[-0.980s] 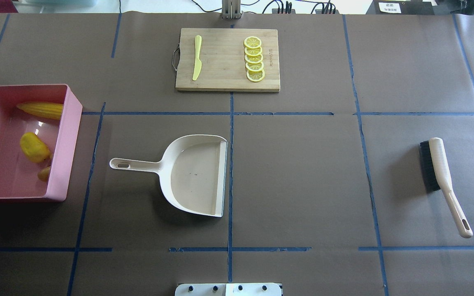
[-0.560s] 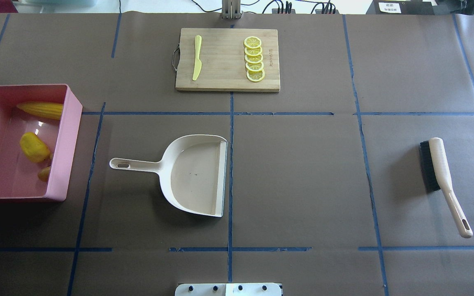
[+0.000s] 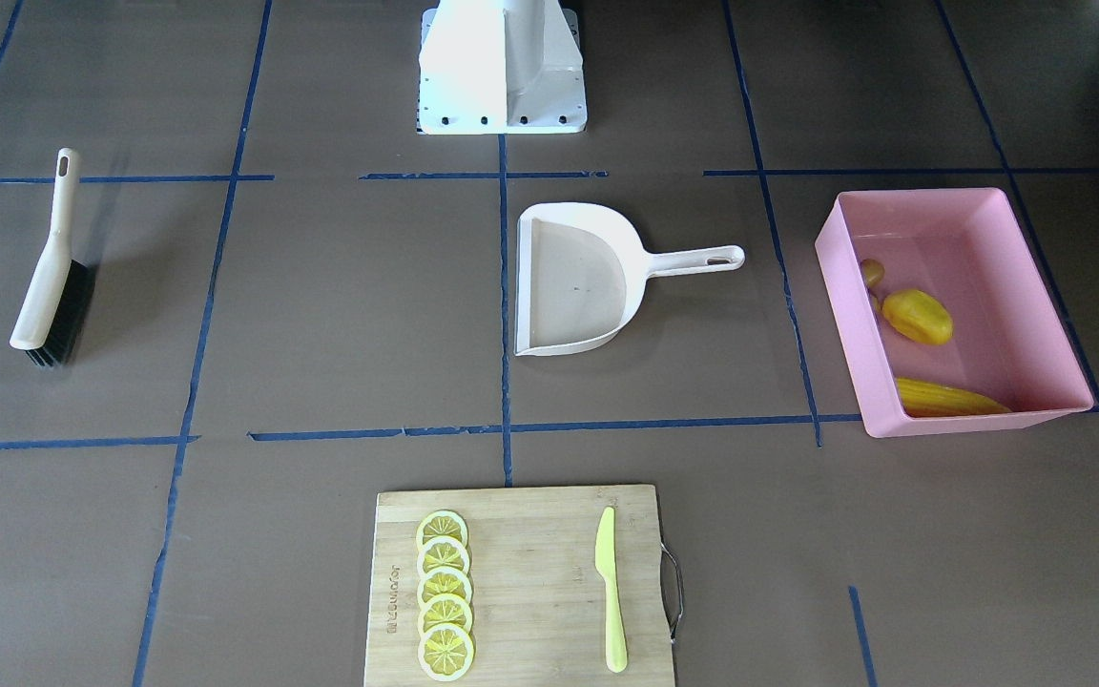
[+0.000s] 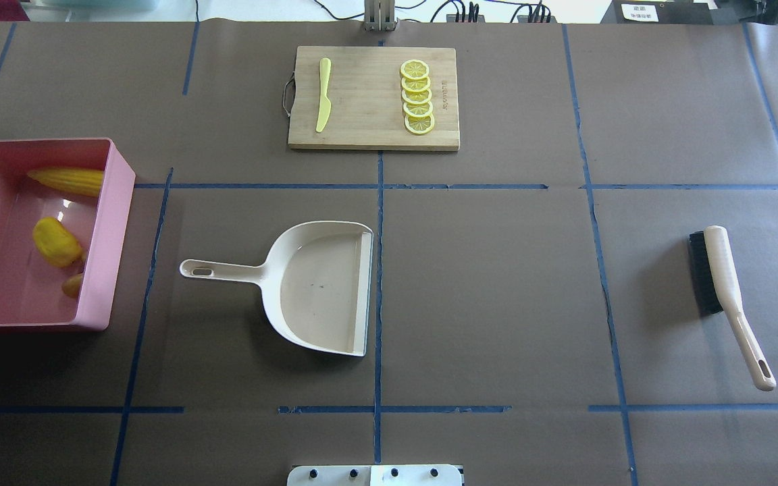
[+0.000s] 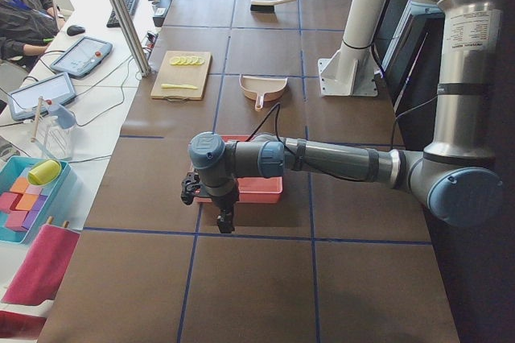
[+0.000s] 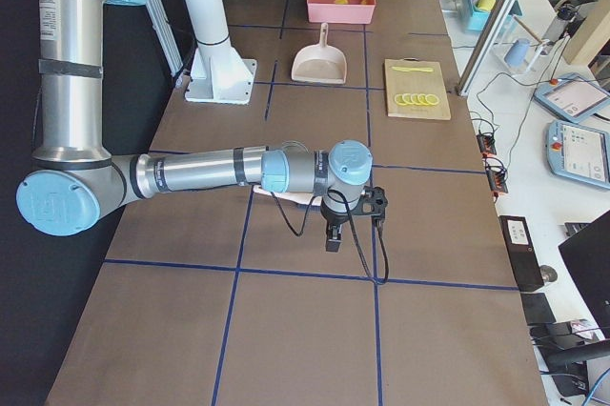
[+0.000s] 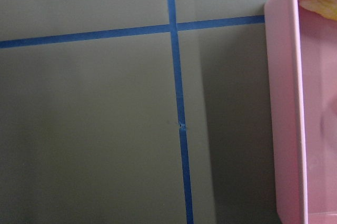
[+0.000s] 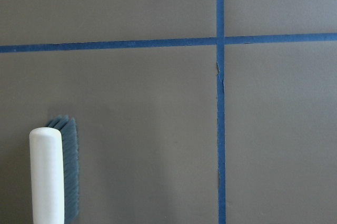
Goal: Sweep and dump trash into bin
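Note:
The pink bin [image 4: 104, 229] [image 3: 845, 315] stands at the table's left end. Inside lie the trash: a corn cob [image 4: 68, 180] [image 3: 950, 399], a rounded yellow lump [image 4: 56, 241] [image 3: 917, 316] and a tan ginger root [image 4: 73, 285] [image 3: 872, 273]. The left gripper [image 5: 224, 221] hangs just outside the bin, whose wall [image 7: 284, 119] fills the wrist view's right edge. The right gripper [image 6: 332, 239] hovers to the right of the brush [image 8: 50, 176]. Both grippers show only in the side views, so I cannot tell whether they are open or shut.
A cream dustpan [image 4: 318, 290] [image 3: 573, 286] lies mid-table with nothing in it, its handle toward the bin. The brush [image 4: 723, 283] [image 3: 44, 286] lies at the right end. A cutting board [image 4: 369, 101] at the far edge carries lemon slices [image 4: 417, 96] and a yellow-green knife [image 4: 323, 94].

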Available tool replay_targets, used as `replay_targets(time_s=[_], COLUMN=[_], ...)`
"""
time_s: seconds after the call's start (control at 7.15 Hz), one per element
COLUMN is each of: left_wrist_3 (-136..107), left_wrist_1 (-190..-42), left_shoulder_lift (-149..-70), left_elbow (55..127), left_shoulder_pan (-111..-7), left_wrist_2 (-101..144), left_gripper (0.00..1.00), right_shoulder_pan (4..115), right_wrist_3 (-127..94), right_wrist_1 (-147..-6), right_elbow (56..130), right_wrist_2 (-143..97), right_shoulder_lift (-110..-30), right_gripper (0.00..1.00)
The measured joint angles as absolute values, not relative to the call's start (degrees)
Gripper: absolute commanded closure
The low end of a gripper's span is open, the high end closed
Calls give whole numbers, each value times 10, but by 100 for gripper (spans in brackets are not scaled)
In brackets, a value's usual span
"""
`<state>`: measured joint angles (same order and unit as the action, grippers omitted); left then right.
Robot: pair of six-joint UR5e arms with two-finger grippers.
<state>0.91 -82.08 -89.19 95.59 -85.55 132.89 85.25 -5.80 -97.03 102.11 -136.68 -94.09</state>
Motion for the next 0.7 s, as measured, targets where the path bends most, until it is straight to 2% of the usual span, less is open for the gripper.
replay_targets(time_s=[0.7], left_wrist_3=[39], left_wrist_1=[-882], left_shoulder_lift=[-894], left_elbow=[904], left_shoulder_pan=[-881], left_wrist_2=[1329], left_gripper=[0], right_shoulder_pan=[861], right_wrist_3=[-29], right_wrist_1=[-970], right_elbow=[1012], right_wrist_2=[-1366], right_shoulder_lift=[-949], right_gripper=[0])
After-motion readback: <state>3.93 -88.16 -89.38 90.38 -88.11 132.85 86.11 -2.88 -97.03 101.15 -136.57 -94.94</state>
